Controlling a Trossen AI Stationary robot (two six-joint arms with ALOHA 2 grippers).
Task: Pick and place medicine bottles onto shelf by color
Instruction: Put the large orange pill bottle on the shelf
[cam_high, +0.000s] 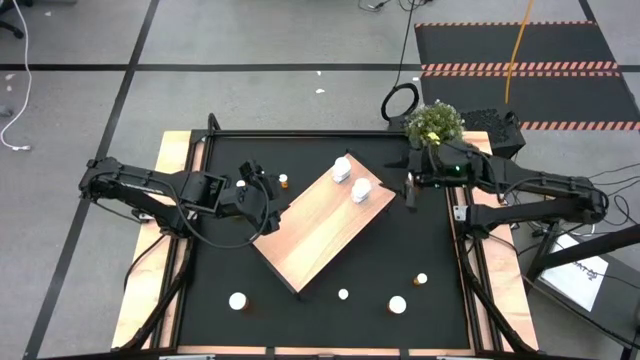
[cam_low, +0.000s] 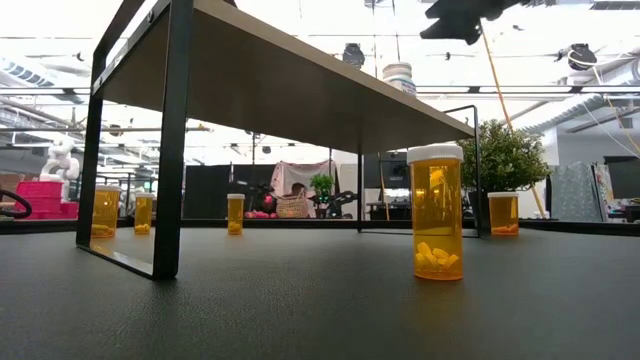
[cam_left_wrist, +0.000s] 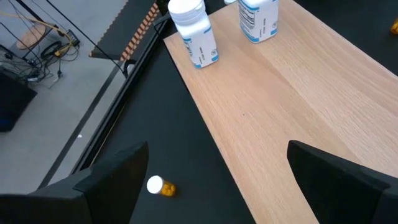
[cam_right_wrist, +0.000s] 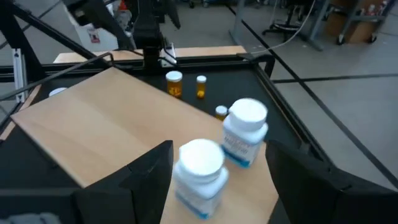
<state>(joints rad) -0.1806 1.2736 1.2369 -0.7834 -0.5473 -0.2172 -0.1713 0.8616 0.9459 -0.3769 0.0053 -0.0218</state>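
Two white medicine bottles (cam_high: 341, 170) (cam_high: 361, 189) stand upright on the shelf (cam_high: 320, 225), both near its far right corner, close together but not touching; the rest of the board is bare wood. I count the orange medicine bottles still down on the black mat (cam_high: 430, 240): one small one (cam_high: 284, 181) just off the shelf's far left edge, two more to its left, one off the shelf's right corner under the right gripper, one near the mat's front left corner (cam_high: 238, 300), three along the front right (cam_high: 343, 294) (cam_high: 398, 304) (cam_high: 421, 280). In the low view the nearest orange one (cam_low: 436, 212) stands upright with pills in the bottom. The left gripper (cam_high: 262, 195) hangs over the shelf's left edge, fingers spread wide with nothing between them; in its wrist view the orange bottle by that edge (cam_left_wrist: 161, 186) lies just ahead between finger and board. The right gripper (cam_high: 411, 186) sits off the shelf's right corner, jaws apart and empty, the two whites (cam_right_wrist: 201, 168) (cam_right_wrist: 245, 132) right in front of its fingers. Key relation, as I judge it: the orange bottle beside the far left edge is the nearest unplaced one, it lies just beyond the left gripper toward the mat's far edge, upright axis, so the left arm has the short reach. The front-row bottles are well apart from both arms. The risk I see is clipping the shelf frame on descent.
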